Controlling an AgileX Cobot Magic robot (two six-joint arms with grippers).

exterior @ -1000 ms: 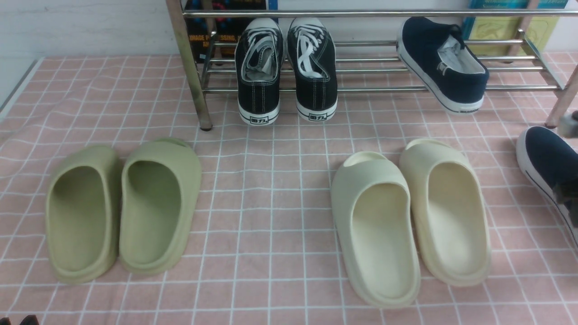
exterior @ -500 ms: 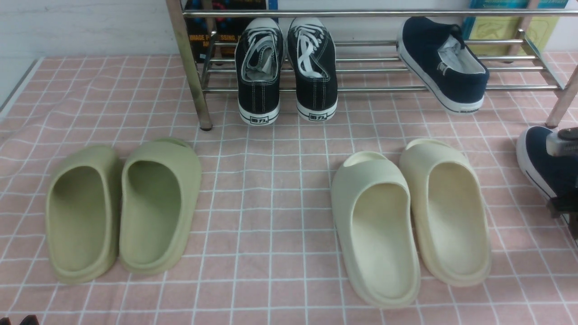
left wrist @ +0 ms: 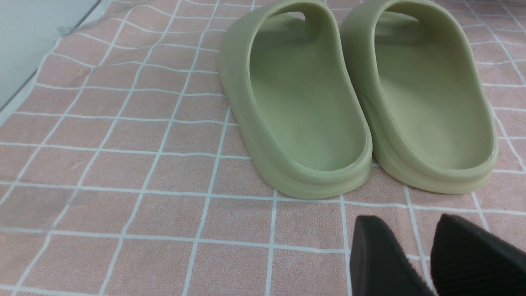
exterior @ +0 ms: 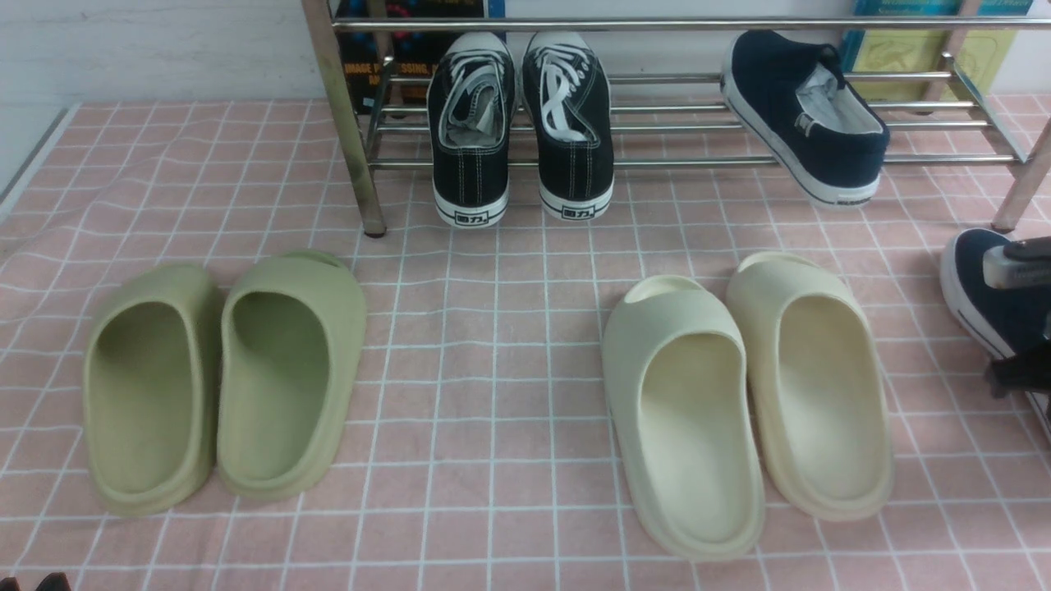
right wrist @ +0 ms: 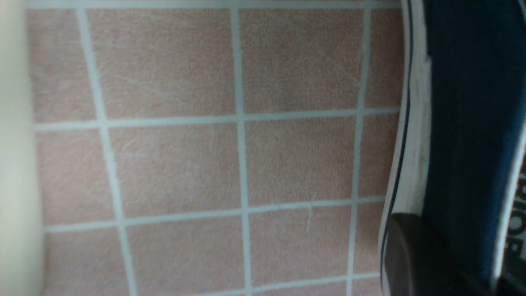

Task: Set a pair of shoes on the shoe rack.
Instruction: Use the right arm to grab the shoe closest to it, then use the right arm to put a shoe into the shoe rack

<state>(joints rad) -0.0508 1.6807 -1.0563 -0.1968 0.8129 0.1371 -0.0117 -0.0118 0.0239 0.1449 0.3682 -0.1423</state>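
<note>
Front view: one navy slip-on (exterior: 809,115) lies aslant on the lower bars of my shoe rack (exterior: 690,162), right of the black lace-up sneakers (exterior: 525,131). The second navy slip-on (exterior: 985,287) is on the checked cloth (exterior: 493,394), right of the cream slides (exterior: 751,410), partly behind my right gripper (exterior: 1018,373).

Right wrist view adds what the front view cuts off: the jaws closed on the side wall of that second shoe, one finger outside, with dark lining bearing white letters, partly legible, inside.

Left wrist view: my left gripper (left wrist: 402,255) has its fingertips narrowly parted, nothing between them, near the green slides (left wrist: 361,98); the front view gives only a dark tip at its edge.

Writing: the sneakers' heel labels are too small to read surely. The dark book (exterior: 410,66) behind the rack reads "IMAGE", the rest partly covered.
</note>
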